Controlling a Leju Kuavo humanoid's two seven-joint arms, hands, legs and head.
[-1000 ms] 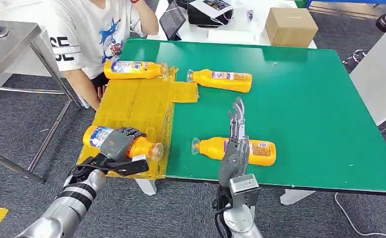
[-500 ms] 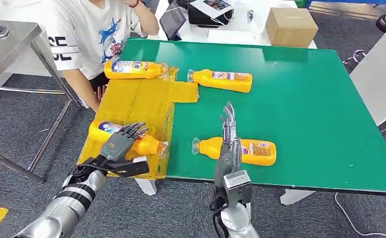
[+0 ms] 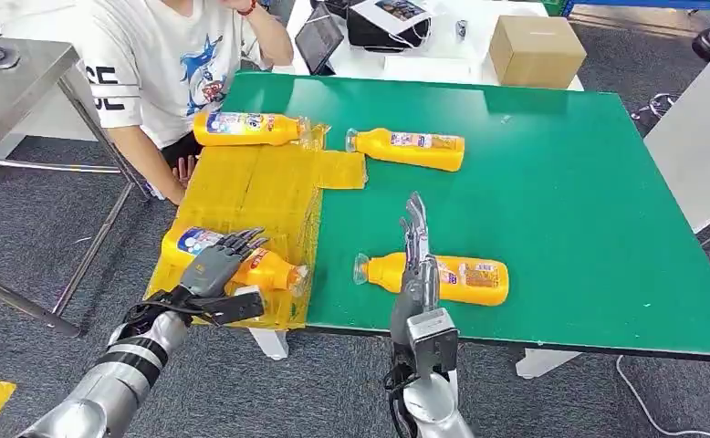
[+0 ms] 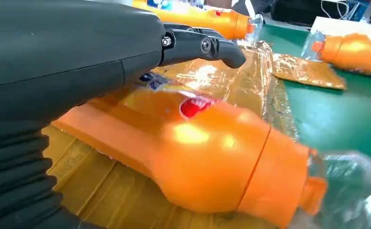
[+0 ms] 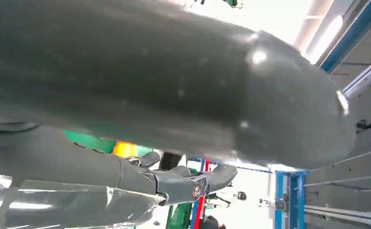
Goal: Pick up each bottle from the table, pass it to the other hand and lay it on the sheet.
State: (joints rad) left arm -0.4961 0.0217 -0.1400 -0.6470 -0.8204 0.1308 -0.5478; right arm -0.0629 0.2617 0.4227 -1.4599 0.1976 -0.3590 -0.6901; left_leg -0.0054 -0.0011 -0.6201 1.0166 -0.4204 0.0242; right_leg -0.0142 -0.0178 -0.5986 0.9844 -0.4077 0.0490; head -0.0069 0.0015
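Four orange bottles lie on their sides. One bottle (image 3: 246, 129) rests at the far end of the yellow sheet (image 3: 251, 187). A second bottle (image 3: 272, 268) lies at the sheet's near end, close up as the bottle (image 4: 207, 157) in the left wrist view. My left hand (image 3: 213, 271) hovers just over it with fingers (image 4: 202, 45) spread, holding nothing. Two more lie on the green table (image 3: 561, 201): a far bottle (image 3: 408, 148) and a near bottle (image 3: 465, 279). My right hand (image 3: 417, 265) stands edge-up in front of the near bottle, fingers straight and empty.
A person in a white shirt (image 3: 164, 64) sits at the table's far left corner, a hand (image 3: 185, 170) beside the sheet. A cardboard box (image 3: 534, 47) and a tablet (image 3: 319, 38) stand beyond the far edge. A metal table (image 3: 14, 78) is on the left.
My left hand has let go of the near bottle, spread its fingers and drawn back; the bottle now lies on the sheet. My right hand has shifted slightly left and toward me.
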